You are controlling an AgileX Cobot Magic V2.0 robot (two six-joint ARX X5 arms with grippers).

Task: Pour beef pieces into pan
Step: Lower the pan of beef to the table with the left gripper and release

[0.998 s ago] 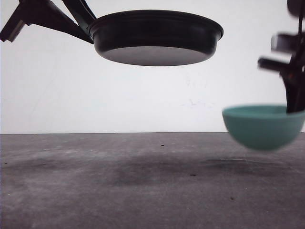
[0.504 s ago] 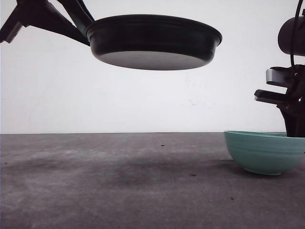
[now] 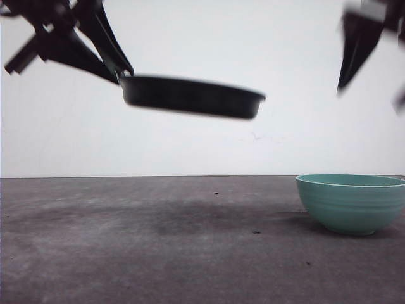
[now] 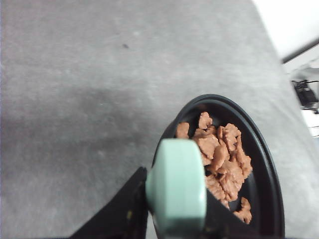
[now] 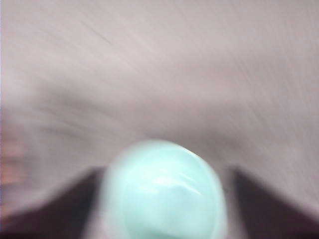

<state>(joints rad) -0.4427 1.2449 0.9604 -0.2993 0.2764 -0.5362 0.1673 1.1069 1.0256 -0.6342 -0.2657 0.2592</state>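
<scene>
The black pan (image 3: 190, 96) hangs in the air at the upper left, blurred and tilted slightly down to the right. My left gripper (image 3: 120, 73) is shut on its mint-green handle (image 4: 175, 174). In the left wrist view the beef pieces (image 4: 222, 159) lie heaped inside the pan (image 4: 264, 169), reddish-brown chunks next to the handle. My right gripper (image 3: 370, 88) is high at the upper right, blurred, its fingers spread with nothing between them, well above the teal bowl (image 3: 351, 202).
The teal ribbed bowl stands upright on the grey table (image 3: 158, 253) at the right; the right wrist view shows it blurred (image 5: 167, 194), from above. A white wall closes the back.
The pan has come down and tipped slightly. The right gripper set the bowl on the table, let go and rose clear of it.
</scene>
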